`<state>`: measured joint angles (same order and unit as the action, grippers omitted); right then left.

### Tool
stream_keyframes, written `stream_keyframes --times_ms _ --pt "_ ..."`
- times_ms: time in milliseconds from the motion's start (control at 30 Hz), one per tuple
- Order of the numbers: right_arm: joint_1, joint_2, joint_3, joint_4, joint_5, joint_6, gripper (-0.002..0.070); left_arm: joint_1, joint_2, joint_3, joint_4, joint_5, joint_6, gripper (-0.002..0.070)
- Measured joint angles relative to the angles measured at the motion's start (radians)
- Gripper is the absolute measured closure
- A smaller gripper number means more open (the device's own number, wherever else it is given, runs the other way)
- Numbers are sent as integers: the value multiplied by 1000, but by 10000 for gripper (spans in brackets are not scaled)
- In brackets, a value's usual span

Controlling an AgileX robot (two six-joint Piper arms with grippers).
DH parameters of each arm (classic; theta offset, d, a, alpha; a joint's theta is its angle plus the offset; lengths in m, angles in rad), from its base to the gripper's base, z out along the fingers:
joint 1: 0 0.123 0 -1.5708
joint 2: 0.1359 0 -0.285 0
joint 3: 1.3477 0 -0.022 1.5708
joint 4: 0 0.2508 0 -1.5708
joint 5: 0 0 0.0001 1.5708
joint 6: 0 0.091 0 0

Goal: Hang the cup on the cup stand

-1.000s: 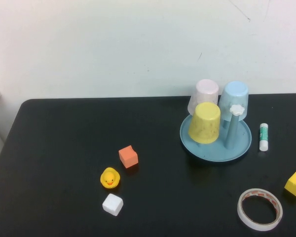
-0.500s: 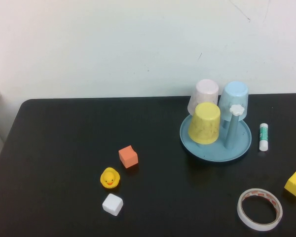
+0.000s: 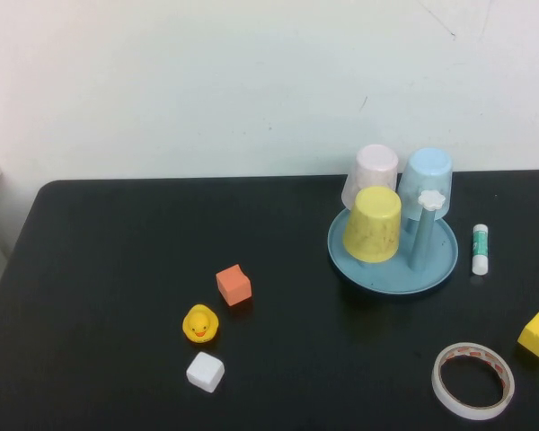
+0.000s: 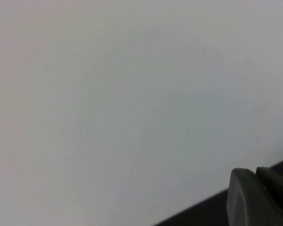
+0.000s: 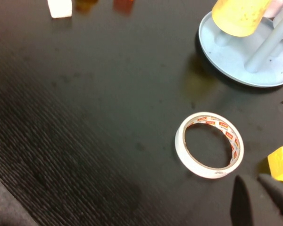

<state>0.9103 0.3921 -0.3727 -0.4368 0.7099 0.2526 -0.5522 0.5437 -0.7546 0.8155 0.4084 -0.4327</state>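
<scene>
The yellow cup (image 3: pixel 374 224) sits upside down over a peg of the light-blue cup stand (image 3: pixel 377 274), at the table's right rear; it also shows in the right wrist view (image 5: pixel 239 15) with the stand's dish (image 5: pixel 226 56). A pink cup (image 3: pixel 373 172) and a light blue cup (image 3: pixel 428 175) hang upside down behind it. One peg with a white flower cap (image 3: pixel 431 199) is bare. Neither arm shows in the high view. My left gripper (image 4: pixel 254 172) is shut, empty, facing the wall. My right gripper (image 5: pixel 257 179) is shut, empty, well above the table in front of the tape roll.
A tape roll (image 3: pixel 472 380) and a yellow cube (image 3: pixel 538 334) lie at the front right. A glue stick (image 3: pixel 481 249) lies right of the stand. An orange cube (image 3: pixel 234 285), a rubber duck (image 3: pixel 200 324) and a white cube (image 3: pixel 205 372) sit left of centre.
</scene>
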Motion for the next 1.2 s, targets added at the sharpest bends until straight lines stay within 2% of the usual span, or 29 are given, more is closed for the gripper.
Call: stream_keyframes --times_ms 167,233,367,433,633,833,1000,1100,1200 --pt "0 0 0 0 0 0 678 44 -24 126 -190 -72 128 675" --pt "0 0 0 0 0 0 678 94 -50 192 -331 -144 235 675" --pt "0 0 0 0 0 0 678 203 -145 354 -661 -331 593 675" --pt "0 0 0 0 0 0 678 231 -213 428 -756 -367 684 675" --pt "0 0 0 0 0 0 678 286 -412 624 -827 -321 631 675" --pt "0 0 0 0 0 0 678 391 -529 763 -834 -284 598 675" --pt "0 0 0 0 0 0 678 449 -554 774 -843 -212 532 675" --pt "0 0 0 0 1 0 678 458 -556 774 -845 -108 489 675" --pt "0 0 0 0 1 0 678 459 -556 772 -845 -89 469 675"
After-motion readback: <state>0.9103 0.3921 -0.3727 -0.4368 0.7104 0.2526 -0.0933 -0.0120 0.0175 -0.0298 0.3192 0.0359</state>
